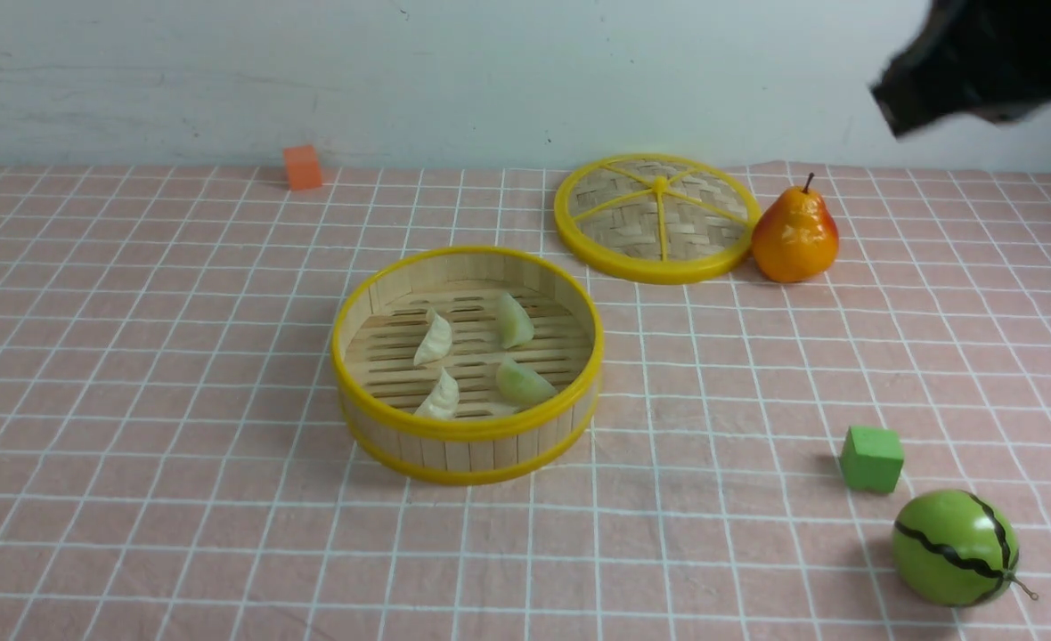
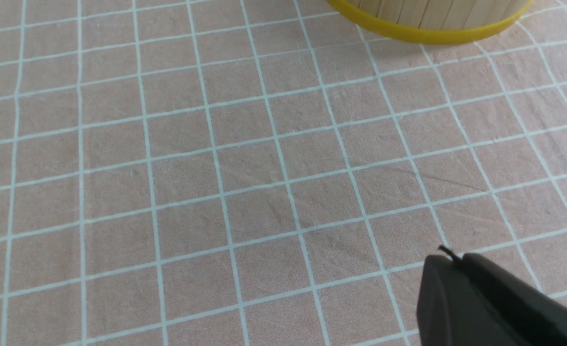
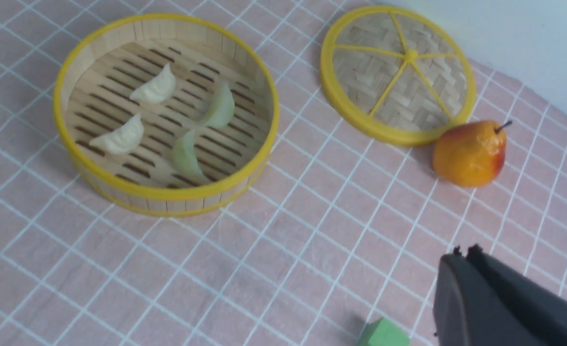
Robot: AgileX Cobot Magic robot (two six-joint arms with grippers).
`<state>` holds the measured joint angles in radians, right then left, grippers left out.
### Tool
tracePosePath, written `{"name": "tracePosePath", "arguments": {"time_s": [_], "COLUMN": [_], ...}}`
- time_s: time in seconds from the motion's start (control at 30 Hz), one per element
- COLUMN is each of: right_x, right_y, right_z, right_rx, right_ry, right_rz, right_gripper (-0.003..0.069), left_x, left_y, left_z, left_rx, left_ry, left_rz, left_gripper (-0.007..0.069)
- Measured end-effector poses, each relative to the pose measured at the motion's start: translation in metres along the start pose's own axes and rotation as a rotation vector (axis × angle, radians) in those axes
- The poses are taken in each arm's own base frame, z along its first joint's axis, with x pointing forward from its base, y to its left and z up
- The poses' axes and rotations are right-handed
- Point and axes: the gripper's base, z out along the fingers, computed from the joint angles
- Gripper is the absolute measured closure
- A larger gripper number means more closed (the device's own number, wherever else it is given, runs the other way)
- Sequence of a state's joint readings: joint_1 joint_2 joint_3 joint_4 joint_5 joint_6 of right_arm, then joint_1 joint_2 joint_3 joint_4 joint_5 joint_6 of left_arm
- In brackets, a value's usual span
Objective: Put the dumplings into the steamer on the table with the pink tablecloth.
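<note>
In the steamer: all four dumplings (image 1: 470, 365) lie on the slatted floor of the bamboo steamer (image 1: 467, 427), two cream-white, two pale green, so the loading looks complete.
Steamer position: mid-table on the pink tablecloth (image 1: 178, 356), uncovered, which leaves it reachable from above.
Lid: the woven lid (image 1: 656, 217) lies flat behind it, touching the pear (image 1: 795, 235), clear of the basket.
Right gripper (image 3: 461, 254): raised high, jaws together, holding nothing.
Left gripper (image 2: 451, 262): raised over the table's front left, away from the steamer, jaws closed, empty.
</note>
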<state>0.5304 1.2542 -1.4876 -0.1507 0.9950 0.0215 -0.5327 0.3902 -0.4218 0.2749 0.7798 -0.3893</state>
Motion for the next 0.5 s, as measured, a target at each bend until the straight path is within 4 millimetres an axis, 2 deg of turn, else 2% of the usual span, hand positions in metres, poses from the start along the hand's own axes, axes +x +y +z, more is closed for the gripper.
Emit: {"name": "tracePosePath", "arguments": {"time_s": [0.13,0.17,0.2,0.27,0.37,0.5], "right_x": [0.069,0.093,0.101,0.153,0.208,0.263], "right_y": [0.006,0.009,0.01,0.017,0.025,0.033], "right_z": [-0.002,0.001,0.003,0.012,0.019,0.022], "right_rx": [-0.02,-0.032,-0.036,-0.067,-0.104,-0.16], "right_ry": [-0.077,-0.115,-0.129,-0.221,-0.35,-0.534], "right_rz": [0.076,0.103,0.104,0.124,0.137,0.184], "right_gripper": [0.0678,0.0677,0.0677,0.0675,0.0672,0.0669], "left_x": [0.0,0.0,0.0,0.0,0.0,0.0], "left_y": [0.0,0.0,0.0,0.0,0.0,0.0], "left_z": [0.0,0.0,0.0,0.0,0.0,0.0], "left_rx": [0.0,0.0,0.0,0.0,0.0,0.0], "left_ry": [0.001,0.001,0.001,0.001,0.001,0.001], "left_rz": [0.0,0.0,0.0,0.0,0.0,0.0], "left_gripper": [0.0597,0.0596,0.0595,0.0592,0.0588,0.0586]}}
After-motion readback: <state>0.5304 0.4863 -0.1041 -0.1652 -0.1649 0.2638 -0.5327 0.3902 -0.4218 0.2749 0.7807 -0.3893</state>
